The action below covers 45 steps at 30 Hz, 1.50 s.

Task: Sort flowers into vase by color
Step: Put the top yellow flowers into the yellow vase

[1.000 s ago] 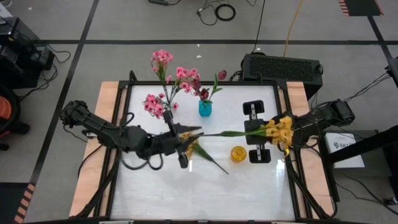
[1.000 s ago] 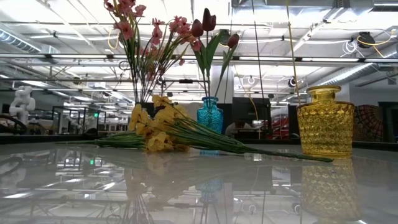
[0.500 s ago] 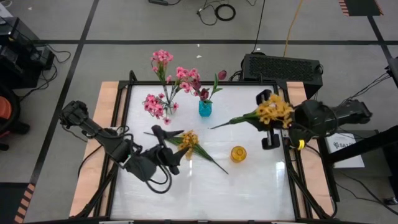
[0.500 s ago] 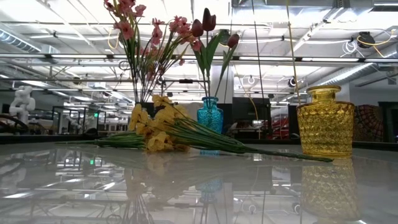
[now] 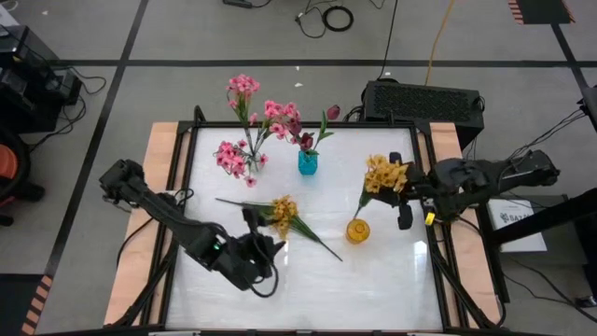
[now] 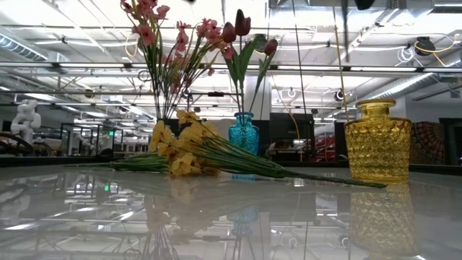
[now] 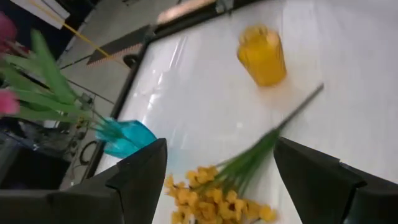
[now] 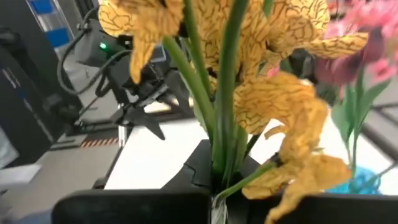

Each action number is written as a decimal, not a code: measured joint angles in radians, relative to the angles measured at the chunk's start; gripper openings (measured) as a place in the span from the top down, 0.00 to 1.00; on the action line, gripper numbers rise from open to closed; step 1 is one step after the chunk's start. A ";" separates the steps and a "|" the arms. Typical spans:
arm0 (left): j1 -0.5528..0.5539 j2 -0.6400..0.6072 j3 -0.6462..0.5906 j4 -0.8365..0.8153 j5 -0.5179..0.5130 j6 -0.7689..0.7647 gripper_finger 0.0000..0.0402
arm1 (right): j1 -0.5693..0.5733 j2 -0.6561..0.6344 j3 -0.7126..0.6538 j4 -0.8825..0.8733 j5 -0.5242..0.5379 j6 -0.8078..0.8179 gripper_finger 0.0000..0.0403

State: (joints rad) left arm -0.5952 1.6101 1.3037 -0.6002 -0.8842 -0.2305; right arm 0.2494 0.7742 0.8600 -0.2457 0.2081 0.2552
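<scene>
My right gripper (image 5: 399, 189) is shut on a yellow flower spray (image 5: 384, 175) above the table's right half; its stem slants down toward the yellow vase (image 5: 357, 230). Two more yellow sprays lie flat on the table. My left gripper (image 7: 230, 180) hovers open near their blooms (image 7: 214, 199), one finger on either side, touching nothing. Pink flowers (image 5: 244, 121) stand in a clear vase. Dark magenta blooms (image 5: 322, 121) stand in the blue vase (image 5: 308, 162). My right gripper pinches the bundled green stems (image 8: 219, 163) just below the yellow blooms between its two fingers. It comes in about level from the table's right side, across the stems. The spray is lifted clear, blooms up, its stem end (image 5: 361, 209) hanging over the yellow vase.
The three vases stand in the table's far and right parts. Raised wooden rails (image 5: 160, 159) border the table's left and right sides. A black box (image 5: 424, 101) sits beyond the far edge. The nearest part of the white tabletop (image 5: 373, 289) is bare.
My right gripper has tipped the held spray from lying level to nearly upright, swinging its stem end round toward the yellow vase. My left gripper has drawn back toward the near edge and sunk, now facing the sprays on the table.
</scene>
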 joint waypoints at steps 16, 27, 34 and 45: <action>0.012 0.156 0.000 0.002 0.016 -0.027 0.26 | 0.152 0.002 -0.001 -0.117 0.173 0.145 0.98; 0.026 0.156 0.000 0.017 0.020 -0.026 0.26 | 0.152 -0.001 -0.142 -0.027 0.246 0.193 0.98; 0.050 0.156 0.000 0.057 0.021 -0.026 0.26 | 0.152 -0.001 -0.168 -0.009 0.304 0.198 0.98; 0.053 0.156 0.000 0.131 0.022 -0.029 0.26 | 0.152 -0.002 -0.211 -0.019 0.374 0.257 0.97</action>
State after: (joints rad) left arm -0.5426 1.7660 1.3037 -0.4692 -0.8627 -0.2599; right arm 0.4011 0.7725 0.6495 -0.2646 0.5821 0.5125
